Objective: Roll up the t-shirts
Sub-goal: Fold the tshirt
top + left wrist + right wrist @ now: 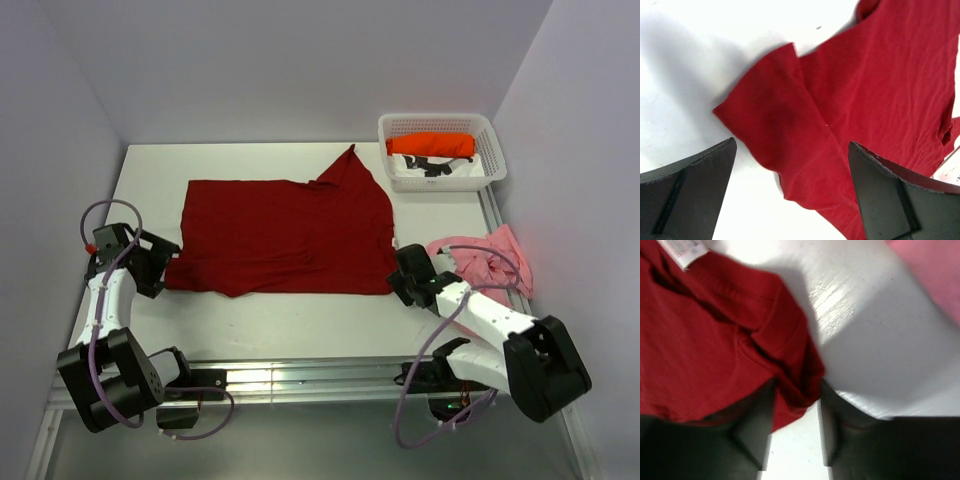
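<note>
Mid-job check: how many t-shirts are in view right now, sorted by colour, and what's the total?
Dark red t-shirt, spread flat: 1
Pink t-shirt, crumpled at the right: 1
Orange t-shirt, rolled, in the white basket: 1
White t-shirt with black print, in the white basket: 1
Total: 4

Spread t-shirt (285, 235) lies flat mid-desk (300, 325), one sleeve pointing at the far edge. Basket (440, 123) sits at the desk's far right corner. Rolled t-shirt (432, 145) is in it, on top of other cloth (440, 170). Crumpled t-shirt (495, 262) is at the desk's right edge, in front of the basket, just right of the spread t-shirt. Left gripper (160, 265) is at the spread t-shirt's near-left corner, corner in line with the gap between its jaws. Right gripper (397, 283) is at the near-right corner, hem between its jaws.
</note>
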Robot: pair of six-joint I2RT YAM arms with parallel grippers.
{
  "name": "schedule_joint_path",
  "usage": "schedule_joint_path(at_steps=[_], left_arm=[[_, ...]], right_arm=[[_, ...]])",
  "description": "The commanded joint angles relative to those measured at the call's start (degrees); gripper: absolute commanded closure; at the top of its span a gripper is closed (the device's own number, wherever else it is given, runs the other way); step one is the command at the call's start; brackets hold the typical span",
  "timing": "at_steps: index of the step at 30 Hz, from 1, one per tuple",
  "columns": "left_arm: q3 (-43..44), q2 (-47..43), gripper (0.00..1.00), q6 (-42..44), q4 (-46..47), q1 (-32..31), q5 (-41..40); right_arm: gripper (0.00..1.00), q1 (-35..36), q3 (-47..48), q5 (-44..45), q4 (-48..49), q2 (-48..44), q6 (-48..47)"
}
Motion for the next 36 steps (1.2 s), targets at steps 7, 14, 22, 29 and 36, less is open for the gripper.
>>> schedule_joint_path(at_steps=[7, 14, 22, 29, 36], left_arm=[[-0.6, -0.9, 0.01, -1.9, -3.1, 1.1, -1.8], [-4.1, -1.3, 0.08, -5.6, -1.3, -0.2, -1.4], [-7.9, -1.9, 0.21, -13.2, -0.6, -7.0, -6.2], [-10.5, -2.3, 0.36, -17.1, 1.5, -9.5, -8.1], [-14.2, -0.3, 0.67, -19.5, 7.6, -9.8, -7.7]], right_arm=[[1.00, -3.7, 4.1, 2.9, -2.2, 4.4, 0.4], [1.00, -10.5, 10.1, 3.7, -3.6, 4.7, -3.6], [1.00, -13.0, 12.7, 2.3, -2.1, 7.5, -5.3], [1.00, -13.3, 11.8, 0.8, -0.6, 7.8, -5.6], [1.00, -13.3, 11.3, 0.4, -0.9, 6.6, -5.7]])
